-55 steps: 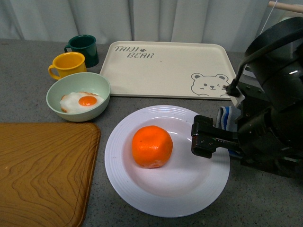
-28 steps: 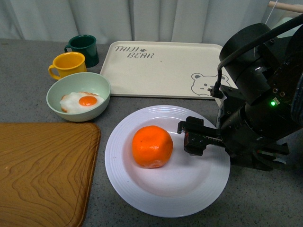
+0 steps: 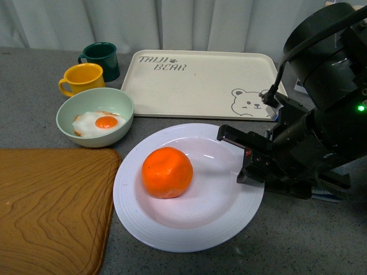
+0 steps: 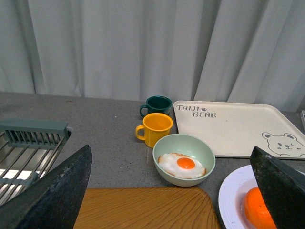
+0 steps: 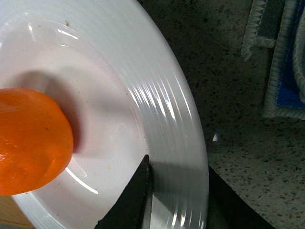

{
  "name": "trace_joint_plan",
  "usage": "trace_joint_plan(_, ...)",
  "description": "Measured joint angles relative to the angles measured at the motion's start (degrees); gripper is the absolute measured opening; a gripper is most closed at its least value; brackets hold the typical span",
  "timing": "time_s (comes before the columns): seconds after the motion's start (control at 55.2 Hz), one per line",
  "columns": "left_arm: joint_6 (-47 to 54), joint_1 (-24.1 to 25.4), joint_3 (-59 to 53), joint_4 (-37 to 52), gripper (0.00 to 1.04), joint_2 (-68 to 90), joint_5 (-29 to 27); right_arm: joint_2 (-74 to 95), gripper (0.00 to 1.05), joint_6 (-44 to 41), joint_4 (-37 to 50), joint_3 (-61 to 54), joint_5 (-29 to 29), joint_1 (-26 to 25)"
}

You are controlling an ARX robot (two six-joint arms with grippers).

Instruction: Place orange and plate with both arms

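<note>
Orange (image 3: 167, 172) sits mid-plate (image 3: 172, 236), on counter between wooden board (image 3: 51, 212) and right gripper (image 3: 245, 159). Plate's right rim hidden behind gripper; right wrist view shows fingers (image 5: 133, 200) pinching rim. Left gripper (image 4: 170, 148) outside front view, fingers spread wide, holding nothing. Green bowl (image 3: 119, 103) holds fried egg (image 3: 98, 122). Plate and orange now nearer board than half second ago.
</note>
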Motion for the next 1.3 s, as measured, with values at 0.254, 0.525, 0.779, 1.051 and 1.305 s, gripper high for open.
trace_joint_plan(0.254,0.0,0.0,0.0,0.0,0.98,0.0,0.0,-5.2,0.07,5.9,11.7,-8.1,-7.7,-2.2)
trace_joint_plan(0.525,0.0,0.0,0.0,0.0,0.98,0.0,0.0,-6.3,0.02,10.1,25.2,-15.3,-14.3,-5.6)
trace_joint_plan(0.779,0.0,0.0,0.0,0.0,0.98,0.0,0.0,-8.0,0.01,11.7,35.9,-17.4,-17.1,-9.9)
trace_joint_plan(1.051,0.0,0.0,0.0,0.0,0.98,0.0,0.0,-7.0,0.01,12.7,42.6,-12.3,-22.0,-14.3)
trace_joint_plan(1.305,0.0,0.0,0.0,0.0,0.98,0.0,0.0,0.9,0.01,14.7,43.6,-0.2,-23.1,-15.0)
